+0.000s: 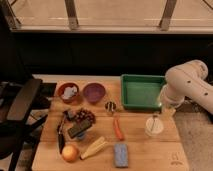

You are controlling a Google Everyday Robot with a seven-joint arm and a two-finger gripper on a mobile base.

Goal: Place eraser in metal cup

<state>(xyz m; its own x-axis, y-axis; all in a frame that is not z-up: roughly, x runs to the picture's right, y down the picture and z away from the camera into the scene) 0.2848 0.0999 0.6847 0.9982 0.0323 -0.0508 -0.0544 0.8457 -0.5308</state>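
Note:
The eraser (78, 129), a small dark flat block, lies on the left part of the wooden table, just below the grapes (85, 116) and against a small blue cup (81, 136). The metal cup (110, 106), small and shiny, stands near the table's middle, left of the green tray (142, 91). My gripper (161, 111) hangs at the end of the white arm (186, 84) on the right, just above a translucent white cup (153, 126). It is far to the right of both the eraser and the metal cup.
A red bowl (67, 92) and a purple bowl (93, 92) stand at the back left. A carrot (118, 129), a grey-blue pad (120, 154), a yellow corn-like piece (94, 147), an orange fruit (70, 152) and a black tool (61, 133) lie on the table's front half.

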